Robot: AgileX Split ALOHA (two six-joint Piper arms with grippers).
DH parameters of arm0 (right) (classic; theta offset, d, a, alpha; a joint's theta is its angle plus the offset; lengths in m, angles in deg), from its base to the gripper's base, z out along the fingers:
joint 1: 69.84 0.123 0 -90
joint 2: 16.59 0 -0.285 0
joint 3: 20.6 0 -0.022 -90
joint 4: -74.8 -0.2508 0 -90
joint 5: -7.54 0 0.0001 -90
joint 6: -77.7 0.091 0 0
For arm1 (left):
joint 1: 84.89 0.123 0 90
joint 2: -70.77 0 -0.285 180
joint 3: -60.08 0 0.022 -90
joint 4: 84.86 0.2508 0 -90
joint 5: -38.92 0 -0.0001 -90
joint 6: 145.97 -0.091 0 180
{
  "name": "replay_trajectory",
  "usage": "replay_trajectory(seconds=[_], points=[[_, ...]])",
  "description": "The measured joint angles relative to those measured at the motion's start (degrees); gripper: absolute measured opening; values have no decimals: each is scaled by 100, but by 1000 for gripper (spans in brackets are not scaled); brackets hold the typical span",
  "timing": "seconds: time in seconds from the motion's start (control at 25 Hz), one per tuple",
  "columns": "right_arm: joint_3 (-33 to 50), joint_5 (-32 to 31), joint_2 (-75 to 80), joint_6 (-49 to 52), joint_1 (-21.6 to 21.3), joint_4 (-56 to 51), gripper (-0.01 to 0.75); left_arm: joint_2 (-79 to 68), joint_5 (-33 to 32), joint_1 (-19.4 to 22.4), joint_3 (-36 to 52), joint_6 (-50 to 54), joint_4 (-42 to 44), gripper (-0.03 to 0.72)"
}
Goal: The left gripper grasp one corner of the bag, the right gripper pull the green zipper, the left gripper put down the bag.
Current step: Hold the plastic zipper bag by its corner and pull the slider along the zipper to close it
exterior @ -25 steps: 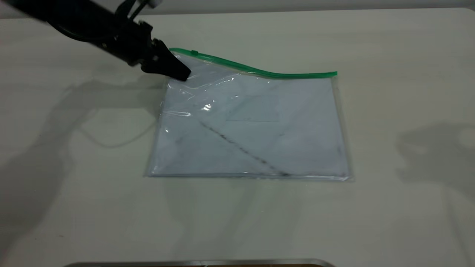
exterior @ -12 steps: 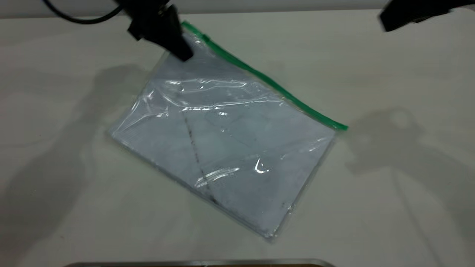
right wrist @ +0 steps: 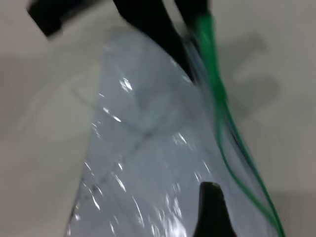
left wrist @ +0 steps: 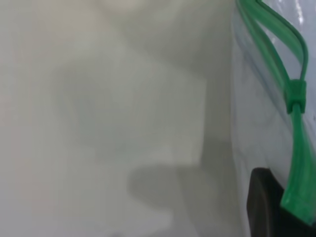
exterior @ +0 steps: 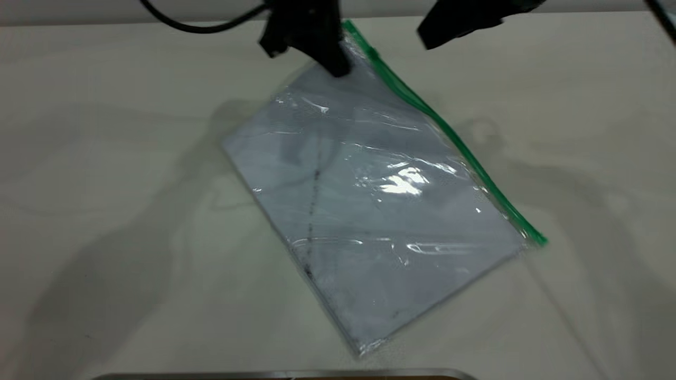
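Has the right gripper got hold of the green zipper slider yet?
No: in the exterior view the right gripper hangs in the air apart from the green zipper, while the left gripper holds the bag by its corner.

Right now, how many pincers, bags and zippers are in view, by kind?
Pincers: 2, the left pincer shut on the bag's corner and the right pincer near it.
Bags: 1, the bag.
Zippers: 1, the green zipper.
Total: 4.
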Motion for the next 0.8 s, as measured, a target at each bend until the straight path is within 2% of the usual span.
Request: replay_trajectory(seconds=[0.24, 0.68, 0.8], points=[[-121, -61, 402, -696, 0, -512, 557, 0, 302, -277, -2, -327, -20, 52], [-121, 188, 453, -1144, 0, -1050, 555, 0, 345, -289, -2, -1070, -853, 52], [-121, 199, 453, -1144, 0, -1054, 521, 0, 368, -289, -2, -1094, -904, 52]])
